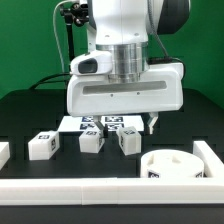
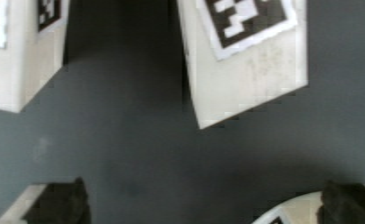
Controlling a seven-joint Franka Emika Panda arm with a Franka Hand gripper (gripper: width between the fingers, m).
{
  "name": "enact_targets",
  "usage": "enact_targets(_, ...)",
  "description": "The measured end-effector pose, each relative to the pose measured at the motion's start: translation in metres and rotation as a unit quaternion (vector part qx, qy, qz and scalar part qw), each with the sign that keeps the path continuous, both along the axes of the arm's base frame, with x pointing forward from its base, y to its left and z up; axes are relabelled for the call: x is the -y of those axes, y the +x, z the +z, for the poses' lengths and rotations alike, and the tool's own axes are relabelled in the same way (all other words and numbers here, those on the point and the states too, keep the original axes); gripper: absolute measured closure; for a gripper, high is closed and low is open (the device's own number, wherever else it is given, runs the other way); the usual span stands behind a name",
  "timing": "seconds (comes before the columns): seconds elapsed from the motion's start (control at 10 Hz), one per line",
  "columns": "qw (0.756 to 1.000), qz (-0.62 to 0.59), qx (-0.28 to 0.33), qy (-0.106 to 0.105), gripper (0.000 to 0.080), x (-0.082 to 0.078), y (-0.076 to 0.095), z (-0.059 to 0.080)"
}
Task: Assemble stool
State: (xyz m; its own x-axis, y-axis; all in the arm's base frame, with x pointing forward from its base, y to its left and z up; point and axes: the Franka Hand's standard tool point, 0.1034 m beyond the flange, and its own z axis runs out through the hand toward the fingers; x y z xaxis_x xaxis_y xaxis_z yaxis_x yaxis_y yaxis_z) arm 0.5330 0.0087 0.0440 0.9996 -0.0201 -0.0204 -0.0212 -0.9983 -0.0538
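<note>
Black counter [image 1: 30,112]: three legs [image 1: 90,141] stand in a row, the seat [image 1: 170,163] at five o'clock from the tool [image 2: 200,206], whose fingers are wide apart and hold nothing. Better to centre over one leg, not over the gap, before descending.

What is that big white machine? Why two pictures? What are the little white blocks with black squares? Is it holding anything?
The big white machine is a robot arm. One picture comes from a camera standing off the arm, the other from a camera on its wrist, looking past its gripper, a two-fingered hand. On the black table lie three small white legs and a round seat, parts of a stool. The black squares are tags. The flat sheet behind them is the marker board. The gripper is open and holds nothing.
</note>
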Motion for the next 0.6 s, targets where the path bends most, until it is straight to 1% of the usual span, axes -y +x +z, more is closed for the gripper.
enact_targets(0.1, 1.000, -0.006, -0.013, 0.001, 0.0150, -0.0029, -0.0001, 0.0008)
enact_targets(0.2, 1.000, -0.009, -0.012, 0.001, 0.0150, -0.0070, 0.0006, 0.0016)
enact_targets(0.3, 0.999, -0.005, -0.033, 0.003, 0.0150, -0.0081, -0.0046, 0.0003)
enact_targets(0.4, 0.997, -0.003, -0.083, 0.008, 0.0150, -0.0095, -0.0090, 0.0012)
enact_targets(0.5, 0.993, -0.001, -0.117, 0.011, 0.0150, -0.0108, -0.0071, 0.0021)
enact_targets(0.6, 0.990, -0.002, -0.142, 0.013, 0.0150, -0.0106, -0.0067, -0.0009)
